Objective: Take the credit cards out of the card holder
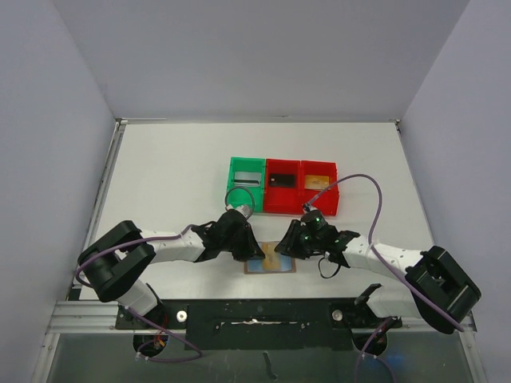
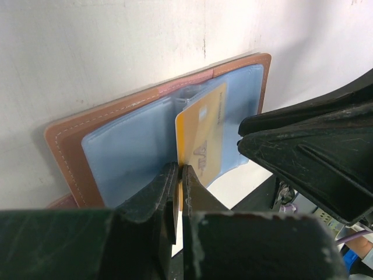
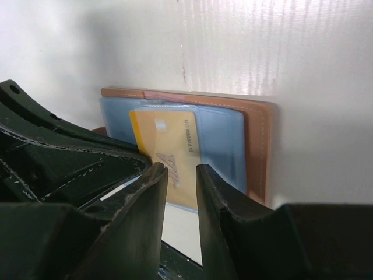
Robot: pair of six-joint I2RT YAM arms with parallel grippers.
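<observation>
Gold card (image 2: 201,137): likely thin, stiff, light, slick. Best pinched at exposed near edge, drawn straight along sleeve. Sits almost wholly in sleeve in card holder (image 2: 67,151), open flat on surface (image 1: 176,175) between tools. Left tool (image 2: 179,192): pressed together at middle of card's long edge, actual pinch unclear. Right tool (image 3: 182,175): slightly spread, card edge behind gap.

The left arm (image 1: 172,246) and right arm (image 1: 383,257) reach inward, tips nearly meeting, the left claw (image 2: 178,172) pinched closed, the right claw (image 3: 182,170) slightly parted.
</observation>
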